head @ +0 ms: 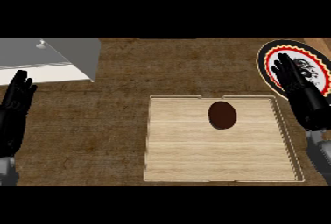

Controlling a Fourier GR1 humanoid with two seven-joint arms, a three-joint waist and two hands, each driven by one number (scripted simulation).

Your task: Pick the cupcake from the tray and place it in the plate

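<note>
Spanning the counter (97, 131), a wooden tray (213, 162) holds the dark cupcake (222, 115) in its upper middle, well apart from the patterned plate (275, 50) at upper right; no writing is legible. Left hand (14, 113) rests at the left edge and right hand (301, 94) overlaps the plate, both with straight fingers, holding nothing.

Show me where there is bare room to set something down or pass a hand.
The tray is bare wood on every side of the cupcake, widest in its near half. The counter lies open between the tray and the left hand, below the grey box. It is crowded at the right: the right hand overlaps the plate.
</note>
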